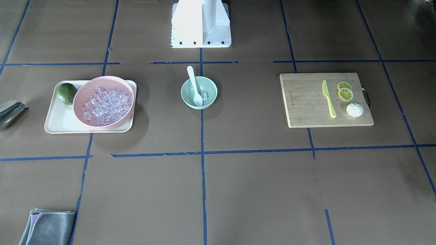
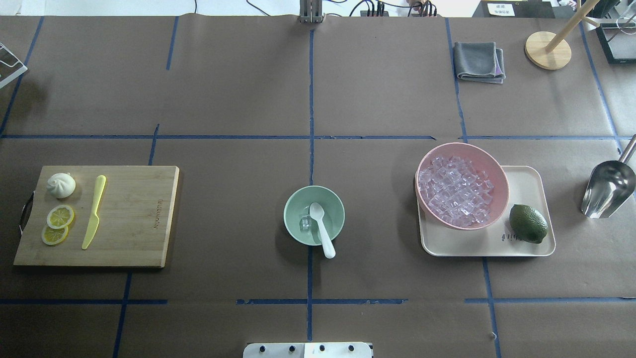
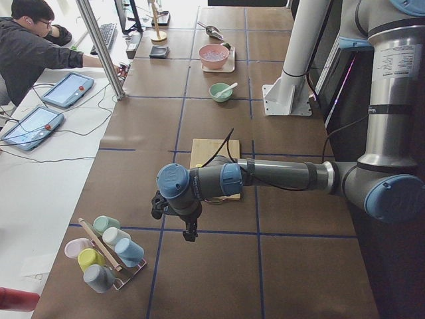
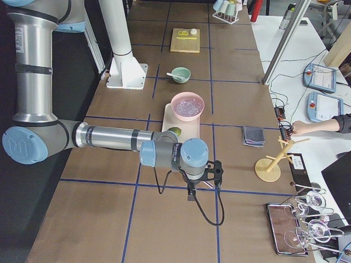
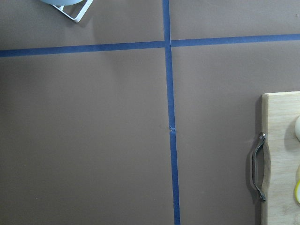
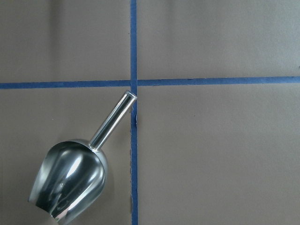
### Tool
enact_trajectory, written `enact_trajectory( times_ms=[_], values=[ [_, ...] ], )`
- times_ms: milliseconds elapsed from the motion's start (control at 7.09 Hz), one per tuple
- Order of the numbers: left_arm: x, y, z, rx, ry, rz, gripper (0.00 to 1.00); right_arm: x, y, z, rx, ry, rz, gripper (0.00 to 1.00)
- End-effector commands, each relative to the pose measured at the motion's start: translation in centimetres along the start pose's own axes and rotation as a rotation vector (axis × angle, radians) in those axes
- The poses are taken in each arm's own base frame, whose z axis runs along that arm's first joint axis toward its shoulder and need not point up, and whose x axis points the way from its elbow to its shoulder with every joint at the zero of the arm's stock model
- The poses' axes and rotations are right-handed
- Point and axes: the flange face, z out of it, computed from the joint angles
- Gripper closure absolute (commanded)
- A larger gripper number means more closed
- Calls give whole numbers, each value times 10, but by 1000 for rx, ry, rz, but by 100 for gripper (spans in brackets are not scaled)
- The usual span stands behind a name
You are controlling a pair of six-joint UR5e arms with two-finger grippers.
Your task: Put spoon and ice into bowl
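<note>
The mint-green bowl (image 1: 199, 98) (image 2: 298, 206) stands at the table's middle. The white spoon (image 1: 195, 85) (image 2: 322, 229) lies in it, scoop inside and handle over the rim toward the robot. One clear ice cube (image 1: 204, 95) (image 2: 305, 223) lies in the bowl beside the scoop. My left gripper (image 3: 190, 230) hangs beyond the cutting board, far from the bowl. My right gripper (image 4: 202, 185) hangs beyond the tray, also far from the bowl. Both show only in the side views, and they are open.
A pink bowl (image 2: 499, 174) full of ice cubes (image 2: 454, 189) and an avocado (image 2: 527, 223) sit on a cream tray (image 2: 477, 247). A metal scoop (image 2: 607, 188) lies at the right end. A cutting board (image 2: 134, 214) holds a yellow-green knife (image 2: 94, 211), lemon slices and a bun. A grey cloth (image 2: 479, 61) lies far right.
</note>
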Motion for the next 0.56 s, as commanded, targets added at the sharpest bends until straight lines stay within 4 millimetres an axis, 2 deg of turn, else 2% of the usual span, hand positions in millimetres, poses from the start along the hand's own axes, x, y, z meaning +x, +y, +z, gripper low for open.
enact_trajectory(
  times_ms=[0, 423],
  values=[
    [-1, 0, 1, 0, 0, 4, 0, -1, -1, -1, 3, -1, -3, 0],
    [-3, -1, 3, 10, -5, 9, 0, -2, -3, -2, 5, 1, -5, 0]
  ],
)
